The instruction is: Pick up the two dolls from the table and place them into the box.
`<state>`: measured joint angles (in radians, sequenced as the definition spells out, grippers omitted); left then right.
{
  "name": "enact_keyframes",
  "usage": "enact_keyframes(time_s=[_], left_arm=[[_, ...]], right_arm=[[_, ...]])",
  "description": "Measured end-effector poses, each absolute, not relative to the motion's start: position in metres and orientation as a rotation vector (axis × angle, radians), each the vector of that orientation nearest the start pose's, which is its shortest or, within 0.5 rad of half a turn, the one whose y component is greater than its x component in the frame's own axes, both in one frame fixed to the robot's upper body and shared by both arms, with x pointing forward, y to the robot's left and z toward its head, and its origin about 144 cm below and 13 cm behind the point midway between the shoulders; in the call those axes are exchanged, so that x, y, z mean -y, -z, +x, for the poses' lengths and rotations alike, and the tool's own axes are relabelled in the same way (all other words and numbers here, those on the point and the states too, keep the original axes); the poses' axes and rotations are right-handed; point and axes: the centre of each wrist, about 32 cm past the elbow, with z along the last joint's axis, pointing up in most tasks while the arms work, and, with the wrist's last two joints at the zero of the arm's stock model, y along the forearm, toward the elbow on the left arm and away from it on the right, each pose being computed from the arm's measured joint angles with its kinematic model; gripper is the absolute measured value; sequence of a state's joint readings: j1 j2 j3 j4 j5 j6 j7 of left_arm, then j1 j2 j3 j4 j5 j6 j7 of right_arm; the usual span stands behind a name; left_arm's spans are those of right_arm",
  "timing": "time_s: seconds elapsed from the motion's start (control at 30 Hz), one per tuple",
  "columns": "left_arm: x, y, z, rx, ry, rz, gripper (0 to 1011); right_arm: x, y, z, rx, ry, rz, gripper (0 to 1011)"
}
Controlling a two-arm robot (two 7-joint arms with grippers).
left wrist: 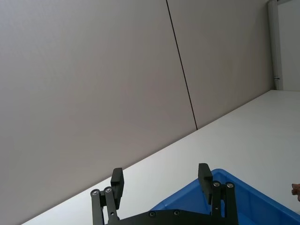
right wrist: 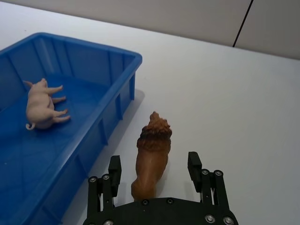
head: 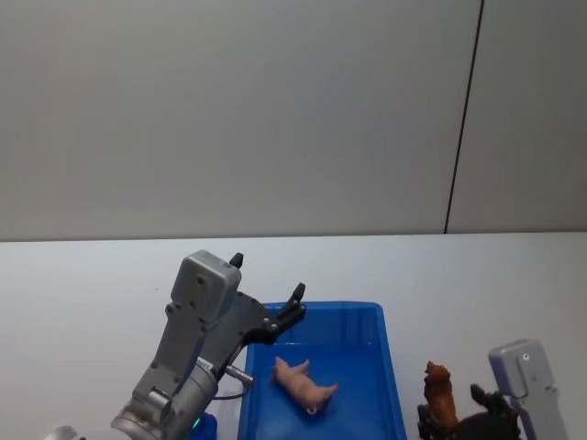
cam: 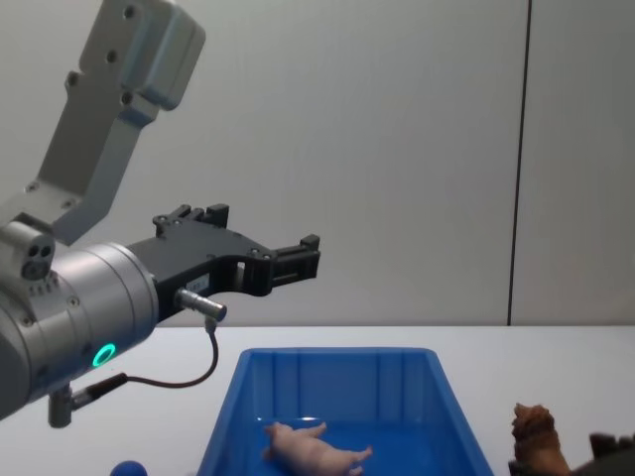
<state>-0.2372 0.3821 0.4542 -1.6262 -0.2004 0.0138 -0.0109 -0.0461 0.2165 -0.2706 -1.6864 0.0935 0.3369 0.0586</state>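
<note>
Largest in front of me is the grey panelled wall [head: 229, 110], split by one dark seam [head: 463, 119]. Below it runs the white table [head: 92, 275]. On that sits the blue box [head: 339, 306], with ribbed inner walls and a thick rim.

My left arm [cam: 69, 307] takes up the near left. In the head view it covers the box's left edge, and in the chest view it looms large. The left gripper [left wrist: 160, 171] hangs in the air above the box's far left corner and points toward the wall. Its fingers are spread wide with nothing between them.

The right gripper [right wrist: 154, 158] is low at the near right, on the table outside the box. Its jaws are apart, one on each side of the brown doll [right wrist: 151, 164], with a gap showing on both sides.

That doll is reddish-brown with a shaggy mane, and its head end points away from the gripper. It stands on the table just beside the box's right wall, so that wall lies between it and the inside of the box.

The pink doll [head: 303, 385] is pale and pig-like. It lies on its side on the box floor with its stubby legs sticking out and its curled tail toward the near end.

A small blue ball [cam: 127, 468] sits on the table by the box's near left corner, under my left arm.
</note>
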Motion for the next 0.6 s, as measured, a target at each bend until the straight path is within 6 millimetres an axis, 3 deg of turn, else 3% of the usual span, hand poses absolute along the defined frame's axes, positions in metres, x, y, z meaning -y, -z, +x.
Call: enact_keyframes(time_s=[0.17,0.5,0.6], left_arm=[[-0.198,-1.204,0.492,0.268,-1.124,0.061,1001],[-0.198,-1.204,0.492,0.268,-1.124,0.061,1001],[-0.198,-1.204,0.492,0.268,-1.124,0.061,1001]], right_arm=[[0.198,-1.142,0.432,-0.163,1.223,-0.347,782],[0.196,-1.133,0.430,-0.198,1.218,-0.355,429],[0.196,-1.133,0.429,-0.194,1.220,-0.354,371]])
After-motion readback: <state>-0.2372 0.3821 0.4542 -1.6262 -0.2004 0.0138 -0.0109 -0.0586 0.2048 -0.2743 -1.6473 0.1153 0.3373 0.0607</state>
